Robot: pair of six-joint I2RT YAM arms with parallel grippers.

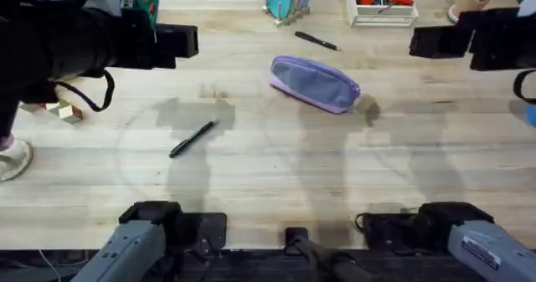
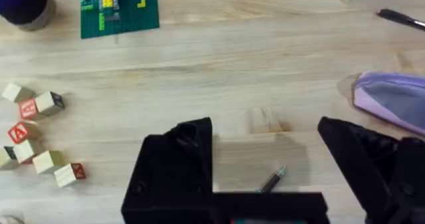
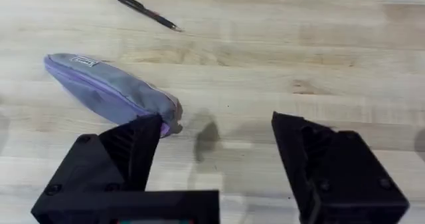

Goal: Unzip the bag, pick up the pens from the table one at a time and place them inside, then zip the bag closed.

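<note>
The bag [image 1: 315, 84] lay zipped shut on the tabletop [image 1: 276, 169], so the task stood at its very first step: nothing had been unzipped and neither pen was inside. One pen [image 1: 193, 139] lay well to the left of the bag and nearer the arms' bases; the other pen [image 1: 316, 40] lay just beyond the bag, between it and the white rack [image 1: 383, 7] at the far edge.

The left hand [image 2: 265, 164] hung above the tabletop with its fingers spread wide and nothing between them; in its wrist view the nearer pen's tip [image 2: 273, 181] peeked out below the gap, with the bag's end [image 2: 392, 101] off to one side. The right hand [image 3: 216, 157] was likewise wide open and empty, poised over bare wood close beside the bag's rounded end [image 3: 109, 88], the farther pen [image 3: 147, 12] lying past the bag.

Judging by this layout, the next move called for one hand to pin the bag's body while the other found the zipper pull along its top seam. I could not make out the pull in any view, so which end it sat at was uncertain. The soft pouch would likely slide or roll if tugged without being braced first.
</note>
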